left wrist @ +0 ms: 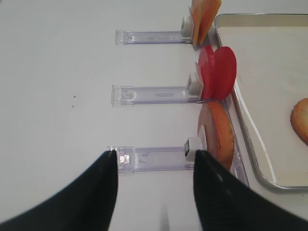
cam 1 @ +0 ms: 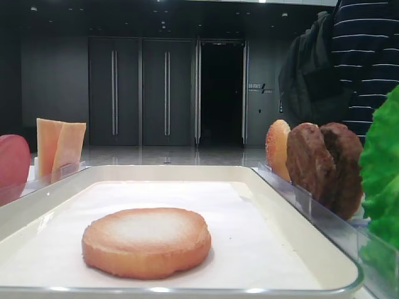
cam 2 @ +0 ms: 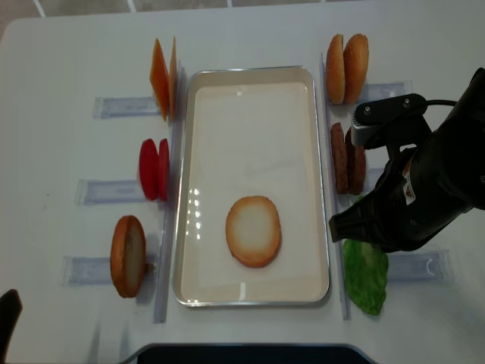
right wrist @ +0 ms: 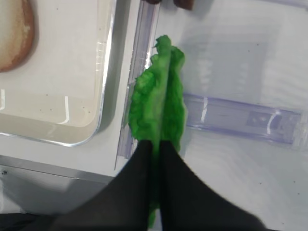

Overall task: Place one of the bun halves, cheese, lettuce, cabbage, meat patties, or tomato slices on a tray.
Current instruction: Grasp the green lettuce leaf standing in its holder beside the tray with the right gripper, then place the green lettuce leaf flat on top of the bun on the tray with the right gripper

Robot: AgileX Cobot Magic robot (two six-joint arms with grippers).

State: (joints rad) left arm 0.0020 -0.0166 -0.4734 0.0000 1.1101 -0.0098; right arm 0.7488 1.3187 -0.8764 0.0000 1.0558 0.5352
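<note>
The bright-green lettuce (right wrist: 159, 106) stands on edge beside its clear holder, just right of the tray (right wrist: 72, 130). My right gripper (right wrist: 156, 144) is shut on the leaf's near end. From above, the lettuce (cam 2: 366, 277) pokes out below the right arm. One bun half (cam 2: 253, 231) lies flat on the tray's paper liner (cam 2: 220, 136). My left gripper (left wrist: 156, 156) is open and holds nothing, above a clear holder with an upright bun half (left wrist: 219, 134). Tomato slices (left wrist: 219, 72) and cheese (left wrist: 202, 17) stand further on. No cabbage is in view.
Two bun halves (cam 2: 347, 68) and meat patties (cam 2: 347, 159) stand in holders right of the tray. Clear plastic holders (cam 2: 121, 106) stick out on both sides. A person in a striped shirt (cam 1: 361, 62) stands behind the table at the right.
</note>
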